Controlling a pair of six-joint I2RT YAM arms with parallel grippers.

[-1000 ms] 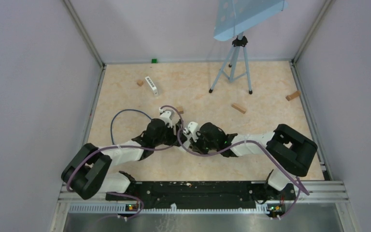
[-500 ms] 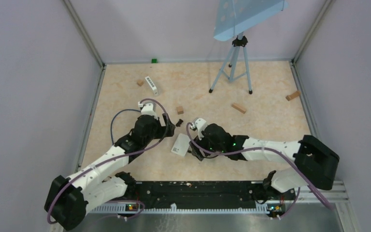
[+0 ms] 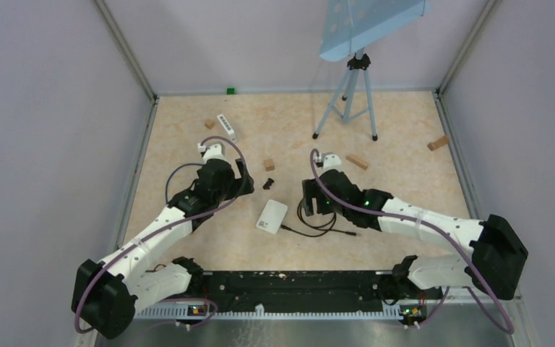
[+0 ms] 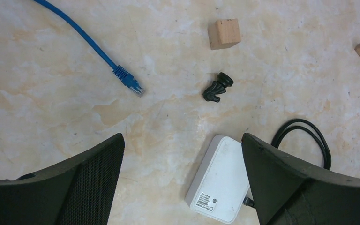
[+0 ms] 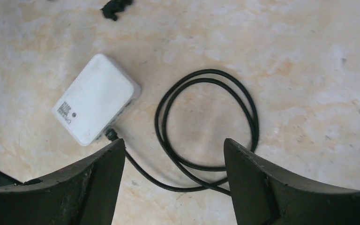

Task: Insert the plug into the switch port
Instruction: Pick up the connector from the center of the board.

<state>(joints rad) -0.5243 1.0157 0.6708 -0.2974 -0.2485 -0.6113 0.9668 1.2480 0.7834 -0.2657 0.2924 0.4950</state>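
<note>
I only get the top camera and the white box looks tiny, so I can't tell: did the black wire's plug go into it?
Observer: It looks like it. In the right wrist view the plug on the black cable sits at the side of the white switch, apparently pushed in.
Operator: Is anything holding the wire?
Observer: No. The right end effector is open above it, with nothing between its fingers.
Operator: Any other plugs lying around?
Observer: Yes. The left wrist view shows a blue cable ending in a loose connector on the table, apart from the switch.
</note>
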